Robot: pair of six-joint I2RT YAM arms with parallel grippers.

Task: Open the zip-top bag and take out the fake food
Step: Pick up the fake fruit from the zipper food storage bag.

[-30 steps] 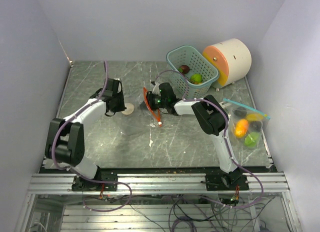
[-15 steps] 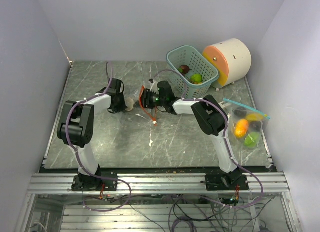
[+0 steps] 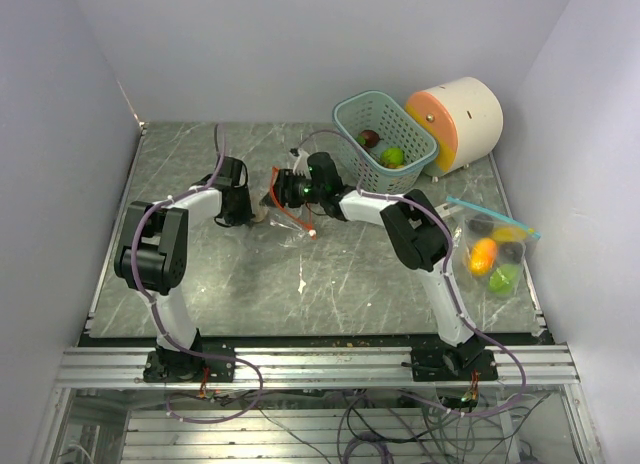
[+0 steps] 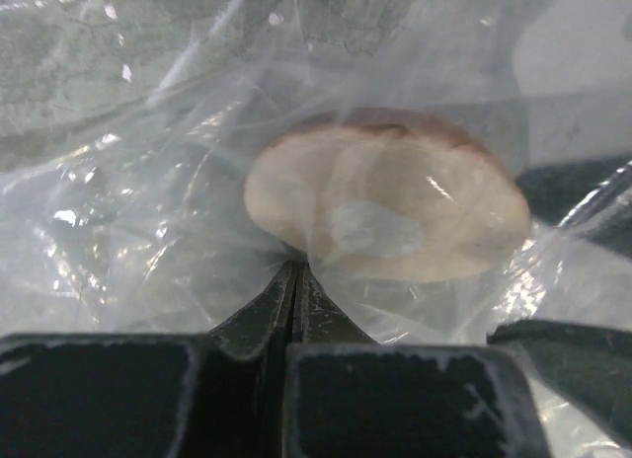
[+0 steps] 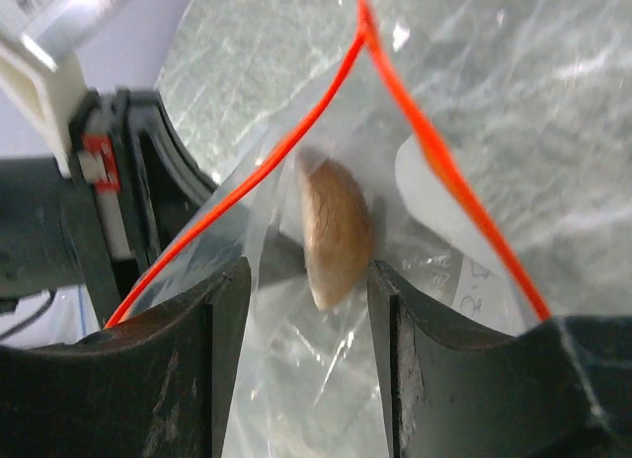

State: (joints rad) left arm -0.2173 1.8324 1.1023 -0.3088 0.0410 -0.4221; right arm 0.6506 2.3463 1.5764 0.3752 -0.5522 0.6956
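Right gripper (image 5: pixel 308 310) has its fingers spread apart, nothing pinched, and it's poking at the open mouth of the bag (image 5: pixel 326 409), the one with the red zip line. The toy food piece (image 5: pixel 336 231), a brownish-white mushroom-looking thing, sits inside the bag just past those fingertips, i.e. to the left of that gripper. From the right wrist view it's edge-on, long axis running pretty much straight away from the fingers and the thin side across the gap, so I'd guess it slots between them if the gripper goes further left. Left gripper (image 4: pixel 296 280) is pressed together on a fold of the bag's plastic, just beside the piece on its left side, acting as the anchor. Both are close, but the right one is the one facing the opening, so that's my pick for the grab. All this is mid-table (image 3: pixel 200 274), toward the far half. Counts: one piece that I can see in this bag; two pieces in the green basket (image 3: pixel 412 124) further right and far, one dark red (image 3: pixel 369 138) and one green (image 3: pixel 392 157); a second bag (image 3: pixel 497 246) with a blue zip at the right edge holding orange, yellow, green and dark bits, can't count those exactly; one cream cylinder (image 3: pixel 465 119) far right.
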